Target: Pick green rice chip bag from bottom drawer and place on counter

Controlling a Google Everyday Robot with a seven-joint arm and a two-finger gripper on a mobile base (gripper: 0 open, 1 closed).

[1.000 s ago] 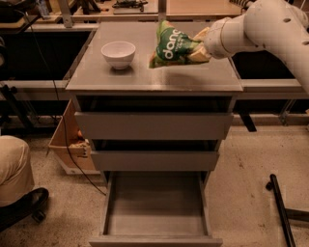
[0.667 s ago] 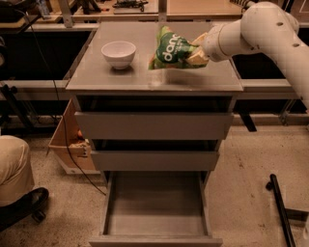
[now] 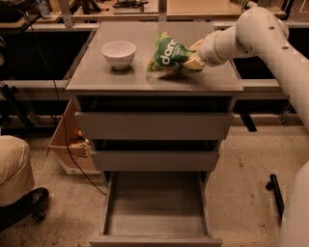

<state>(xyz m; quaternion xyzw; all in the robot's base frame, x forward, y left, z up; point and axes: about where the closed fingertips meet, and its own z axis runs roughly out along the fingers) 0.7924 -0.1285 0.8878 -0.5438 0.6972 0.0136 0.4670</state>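
Observation:
The green rice chip bag point(image 3: 169, 55), crinkled green foil with white "dang" lettering, rests tilted on the counter point(image 3: 120, 79), to the right of the white bowl. My gripper point(image 3: 193, 59) reaches in from the right on the white arm and is opening at the bag's right end. The bottom drawer point(image 3: 155, 210) stands pulled far out below, and its grey inside shows nothing in it.
A white bowl point(image 3: 118, 53) stands on the counter's left part. The two upper drawers point(image 3: 154, 126) are slightly open. A cardboard box point(image 3: 71, 144) sits on the floor at the cabinet's left. A person's knee and shoe point(image 3: 17, 193) are at the lower left. A wooden workbench point(image 3: 193, 7) runs behind.
The bag has come down and forward with the gripper, from held above the counter to resting on its surface. The view has not shifted.

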